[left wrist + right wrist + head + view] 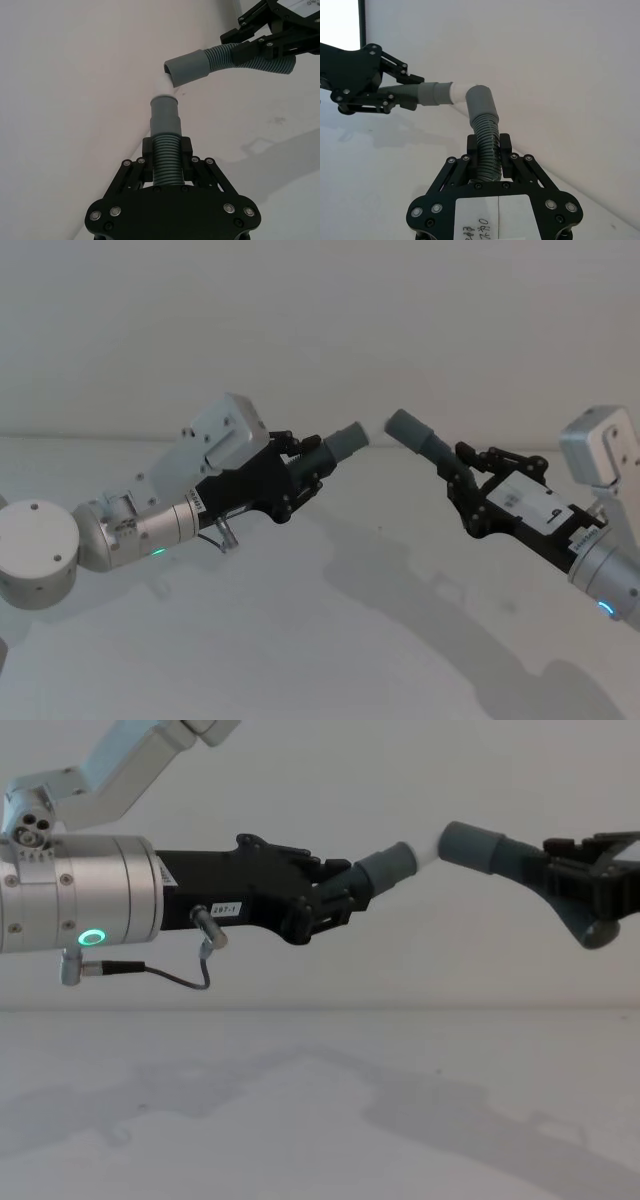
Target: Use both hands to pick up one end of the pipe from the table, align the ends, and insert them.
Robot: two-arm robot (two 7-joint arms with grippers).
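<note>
The narrower cuff [165, 116] sets its pale tip [163, 86] at the mouth of the wider cuff [187, 67], angled to it; whether it is inside cannot be told. Left of the wider cuff, the left end effector [166, 147] clamps the narrow-cuffed hose piece [166, 167]. Right of it, the right end effector [489, 147] grips the wide-cuffed hose piece [486, 131]. The counter [320, 1120] lies well below.

This looks like a robotics lab or test cell. A plain matte white worktop [330, 640], faintly smudged, runs back to a plain pale grey wall [300, 320]. Two machined robot arms reach over it. The left arm [130, 530] has a silver cylindrical wrist [70, 900] with a glowing green status ring [92, 937], a thin exposed cable [170, 975] and a small printed sticker [227, 909]. The right arm [600, 570] shows a blue light [605, 608] and a white paper label [497, 217] with handwriting.
</note>
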